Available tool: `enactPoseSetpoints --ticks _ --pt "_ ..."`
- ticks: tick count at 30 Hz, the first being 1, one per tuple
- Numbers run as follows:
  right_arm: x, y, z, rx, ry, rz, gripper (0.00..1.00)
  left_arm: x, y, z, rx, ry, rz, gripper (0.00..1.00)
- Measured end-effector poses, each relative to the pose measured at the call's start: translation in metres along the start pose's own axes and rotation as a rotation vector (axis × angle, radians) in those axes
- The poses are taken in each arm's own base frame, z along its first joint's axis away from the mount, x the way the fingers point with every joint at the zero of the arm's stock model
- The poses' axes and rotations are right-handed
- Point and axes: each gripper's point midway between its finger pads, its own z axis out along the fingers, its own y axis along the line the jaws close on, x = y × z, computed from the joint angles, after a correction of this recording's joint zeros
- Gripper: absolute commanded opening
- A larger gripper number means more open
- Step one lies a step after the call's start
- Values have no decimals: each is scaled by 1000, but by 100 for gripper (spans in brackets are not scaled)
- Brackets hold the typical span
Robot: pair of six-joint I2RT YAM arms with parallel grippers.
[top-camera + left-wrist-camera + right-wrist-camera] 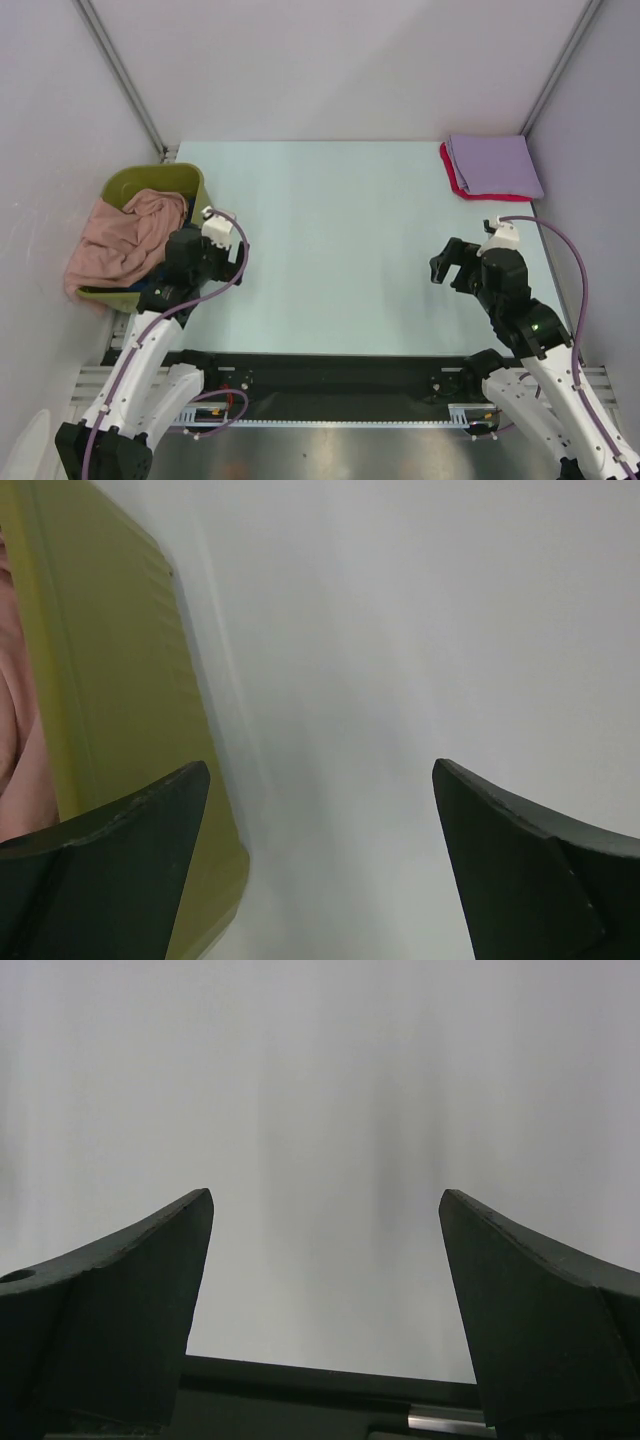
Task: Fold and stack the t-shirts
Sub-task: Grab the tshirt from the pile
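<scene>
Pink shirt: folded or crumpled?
Crumpled, not folded. The pink shirt lies in a wrinkled heap in the tub and spills over its left rim; no flat folded edges show.

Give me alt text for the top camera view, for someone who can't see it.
A salmon-pink cloth t-shirt lies crumpled over an olive-green plastic tub at the left of a pale green table. A folded lavender t-shirt sits on a red t-shirt in the far right corner. The left arm and right arm hover, jaws open.
</scene>
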Motion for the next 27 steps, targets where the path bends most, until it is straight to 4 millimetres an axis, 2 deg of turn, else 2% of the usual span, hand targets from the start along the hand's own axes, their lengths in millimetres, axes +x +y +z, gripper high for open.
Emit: enactPoseSetpoints --ticks 6,10,12,15,17,19,21,23,25,27 --pt "2 3 -1 -12 4 -8 100 -2 0 -1 -3 -10 -26 100" --pt "1 4 -2 -18 0 -7 100 -8 6 -4 -40 -8 -48 100" --pt "0 5 -3 -26 -5 2 100 -21 10 -6 -46 -10 -42 100" --pt "-2 11 -4 -54 -9 12 100 -56 24 -7 -70 17 -23 100" --pt "-8 17 -4 -74 -19 13 100 -92 45 -5 -111 18 -36 100" --pt "-20 25 -2 -90 -33 9 100 -122 77 -1 -152 49 -81 100" --pt "-38 36 4 -103 -43 -9 100 -149 126 1 -238 40 -142 100" --pt "-55 50 14 -119 -50 -36 100 -148 167 -2 -336 53 -188 99" --pt "-72 67 30 -143 -41 -74 100 -122 201 -9 -437 129 -233 96" --pt "-79 81 50 -163 -11 -117 100 -97 221 -9 -496 208 -250 92"
